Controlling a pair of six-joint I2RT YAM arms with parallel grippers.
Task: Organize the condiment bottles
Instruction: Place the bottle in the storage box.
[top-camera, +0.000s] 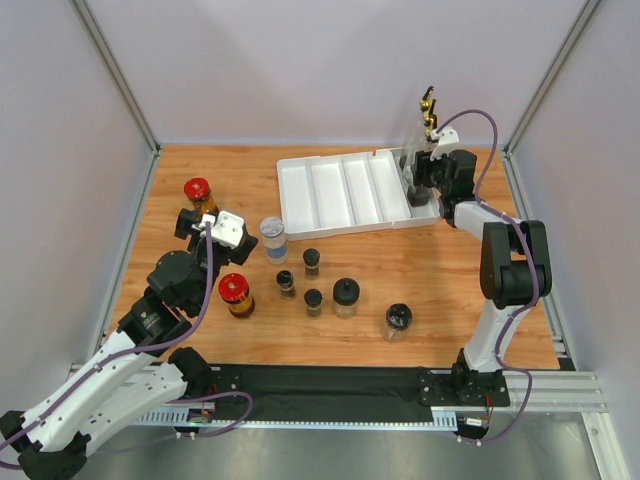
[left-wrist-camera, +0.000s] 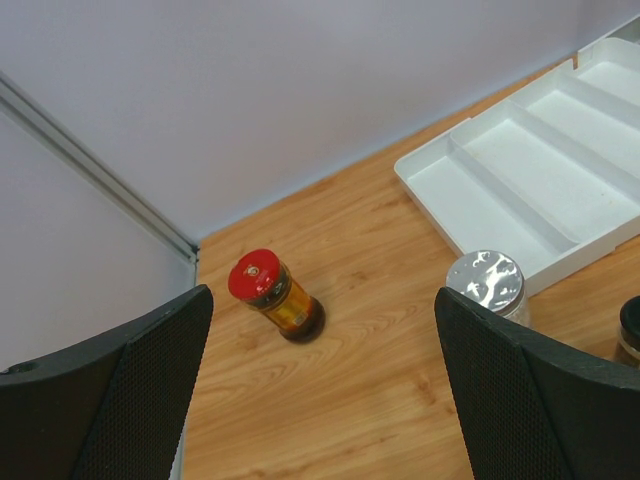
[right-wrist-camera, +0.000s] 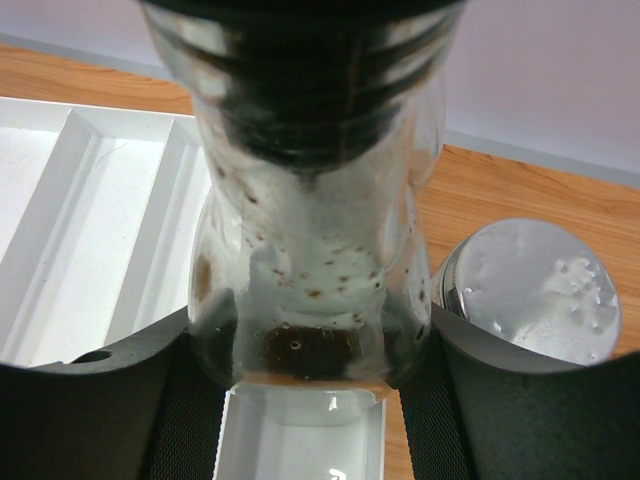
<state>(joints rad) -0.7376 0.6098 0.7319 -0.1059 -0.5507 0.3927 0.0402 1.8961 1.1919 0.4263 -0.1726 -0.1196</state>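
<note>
No text, label, brand, number or sign could be read in any view. The red cap (left-wrist-camera: 252, 276) of the amber jar (left-wrist-camera: 292, 310), standing toward the far left corner of the counter (left-wrist-camera: 350, 400), carried a faint small mark at its centre, too small to make out. The tall clear bottle (right-wrist-camera: 310, 260), seen close up in the right wrist view, showed only dark specks through its glass and no legible writing. The shiny lid of the grey-lidded clear jar (left-wrist-camera: 487, 287) showed only glare.
</note>
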